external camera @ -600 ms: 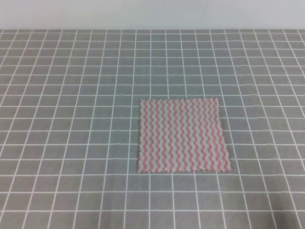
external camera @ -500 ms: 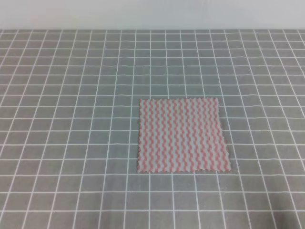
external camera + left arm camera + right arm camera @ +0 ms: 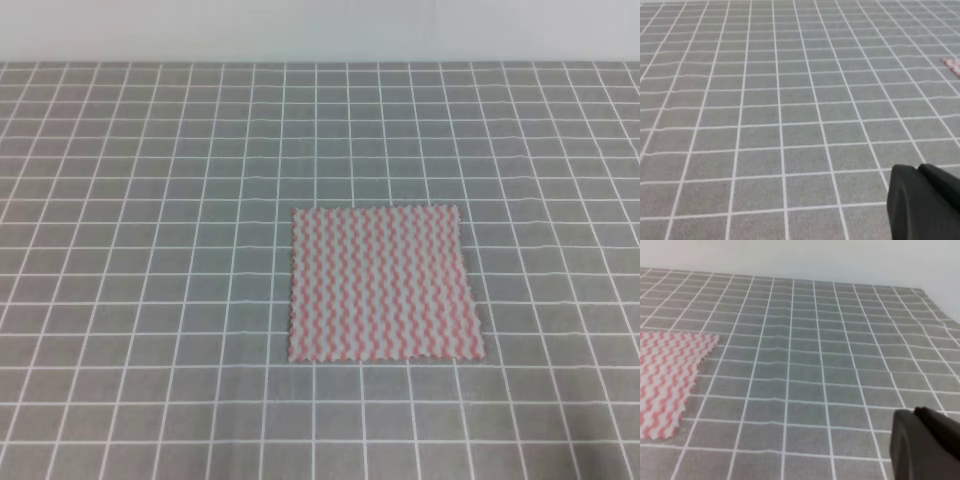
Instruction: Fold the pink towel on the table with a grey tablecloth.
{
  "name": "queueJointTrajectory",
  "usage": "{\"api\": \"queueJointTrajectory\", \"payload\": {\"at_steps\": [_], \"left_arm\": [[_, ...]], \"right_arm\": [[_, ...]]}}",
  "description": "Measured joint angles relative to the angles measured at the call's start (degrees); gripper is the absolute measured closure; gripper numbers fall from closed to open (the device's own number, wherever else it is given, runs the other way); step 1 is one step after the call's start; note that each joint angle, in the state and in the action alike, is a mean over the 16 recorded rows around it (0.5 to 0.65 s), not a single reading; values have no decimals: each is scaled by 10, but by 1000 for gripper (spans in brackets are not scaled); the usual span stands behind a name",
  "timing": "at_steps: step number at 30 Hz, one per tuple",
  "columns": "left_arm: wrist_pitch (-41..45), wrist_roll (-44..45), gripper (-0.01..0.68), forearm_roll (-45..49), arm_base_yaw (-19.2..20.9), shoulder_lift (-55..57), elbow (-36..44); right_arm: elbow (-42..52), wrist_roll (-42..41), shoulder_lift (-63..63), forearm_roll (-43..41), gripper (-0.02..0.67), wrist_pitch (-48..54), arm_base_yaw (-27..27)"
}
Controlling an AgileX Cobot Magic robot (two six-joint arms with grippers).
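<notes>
The towel lies flat and unfolded on the table, slightly right of centre in the high view, its edges roughly along the grid lines. I judge it thin, light and limp: it should lift at a pinch, drape, and perhaps slide on the cloth beneath. I would take hold at the two near corners and carry them to the far edge. The left gripper and right gripper each show only a dark corner of housing; I cannot tell how far either is open. Neither holds anything visible.
</notes>
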Motion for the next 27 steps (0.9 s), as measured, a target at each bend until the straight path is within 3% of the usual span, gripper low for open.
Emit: {"api": "queueJointTrajectory", "payload": {"at_steps": [19, 23, 27], "left_arm": [[-9, -9, 672, -24, 0, 3, -2], [-24, -32, 672, -70, 0, 3, -2], [-56, -76, 672, -155, 0, 4, -3]], "right_arm": [[-2, 0, 0, 11, 667, -22, 0], [-2, 0, 0, 54, 667, -22, 0], [-2, 0, 0, 150, 667, -21, 0]]}}
